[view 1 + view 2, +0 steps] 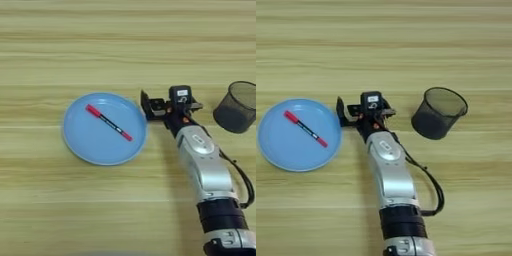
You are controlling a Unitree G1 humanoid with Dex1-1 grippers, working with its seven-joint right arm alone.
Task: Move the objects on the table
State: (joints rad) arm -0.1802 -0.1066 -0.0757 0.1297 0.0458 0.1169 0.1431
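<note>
Left eye view shows the blue plate (105, 128) farthest to the left on the wood-grain tabletop (100, 50), at about 9 o'clock from the centre. Inside it lies the slim black pen (109, 122), red at both ends, slanted from 10 o'clock down to 4 o'clock across the plate's floor and resting flat, clear of the rim.

Just beside the plate's 3 o'clock edge sits the right gripper (150, 106). One black finger stands up thin right next to the rim, and the rest of the black head with a small white label is behind it toward 3 o'clock. Nothing shows between the fingers; they stand wide open. The silver forearm (205, 165) runs from the gripper down toward 5 o'clock and leaves at the bottom edge, with a black cable (241, 177) looping along its right side.

Farthest right, at 3 o'clock from the gripper and apart from it, the black mesh cup (438, 113) sits upright on the tabletop, its open mouth turned up.
</note>
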